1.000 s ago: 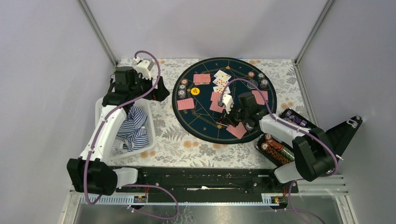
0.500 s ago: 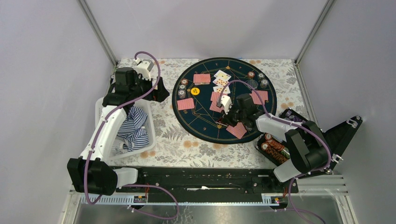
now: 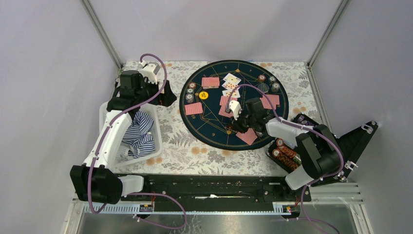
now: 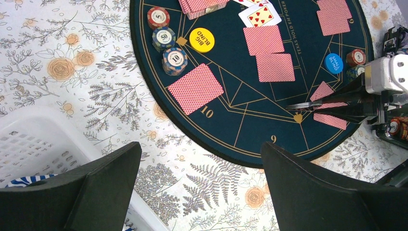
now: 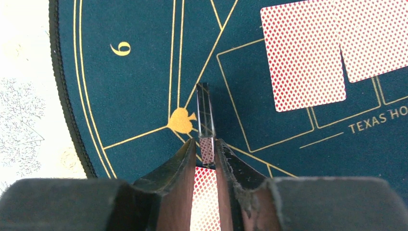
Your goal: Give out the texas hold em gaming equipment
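A round dark blue mat [image 3: 214, 132] holds red-backed cards [image 3: 193, 108], face-up cards [image 3: 231, 80], chip stacks [image 3: 191, 90], a yellow disc [image 3: 203, 95] and a blue disc [image 4: 334, 63]. My right gripper [image 3: 233, 127] is low over the mat's near part, beside a red-backed card [image 3: 247, 136]. In the right wrist view it [image 5: 206, 144] is opening around a thin clear piece [image 5: 206, 113], seen edge-on and sticking out past the tips over a gold spade mark. My left gripper [image 3: 164, 95] is open and empty, above the flowered tablecloth left of the mat.
A white basket [image 3: 157, 127] holding a striped blue-white cloth [image 3: 139, 131] stands at the left under the left arm. A black chip case [image 3: 287, 153] with its lid [image 3: 358, 139] raised sits at the right near edge. Frame posts and walls close in the table.
My right gripper has shifted slightly left over the mat's near part, now opening around the clear piece. The left arm has not moved.
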Action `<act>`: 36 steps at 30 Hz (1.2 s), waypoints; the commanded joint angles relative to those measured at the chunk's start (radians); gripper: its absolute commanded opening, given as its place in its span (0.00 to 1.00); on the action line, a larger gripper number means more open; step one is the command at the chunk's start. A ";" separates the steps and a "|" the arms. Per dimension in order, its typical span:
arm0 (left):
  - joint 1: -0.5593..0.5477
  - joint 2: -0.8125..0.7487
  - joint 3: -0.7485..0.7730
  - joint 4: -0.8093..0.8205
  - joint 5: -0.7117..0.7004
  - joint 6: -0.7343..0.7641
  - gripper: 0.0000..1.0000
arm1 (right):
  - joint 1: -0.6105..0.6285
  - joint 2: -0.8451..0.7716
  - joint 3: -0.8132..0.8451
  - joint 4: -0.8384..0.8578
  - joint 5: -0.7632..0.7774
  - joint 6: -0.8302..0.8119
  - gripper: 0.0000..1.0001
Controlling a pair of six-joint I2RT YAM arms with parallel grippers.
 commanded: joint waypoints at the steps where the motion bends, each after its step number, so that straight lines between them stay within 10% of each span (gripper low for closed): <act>1: 0.010 -0.018 -0.005 0.055 0.021 -0.007 0.99 | 0.010 0.011 0.044 -0.027 -0.004 -0.024 0.30; 20: 0.011 0.005 0.012 0.039 0.028 -0.004 0.99 | 0.009 -0.058 0.137 -0.106 -0.011 0.054 0.99; 36: 0.008 0.232 0.280 -0.242 -0.026 0.180 0.99 | -0.200 -0.350 0.353 -0.308 -0.027 0.363 1.00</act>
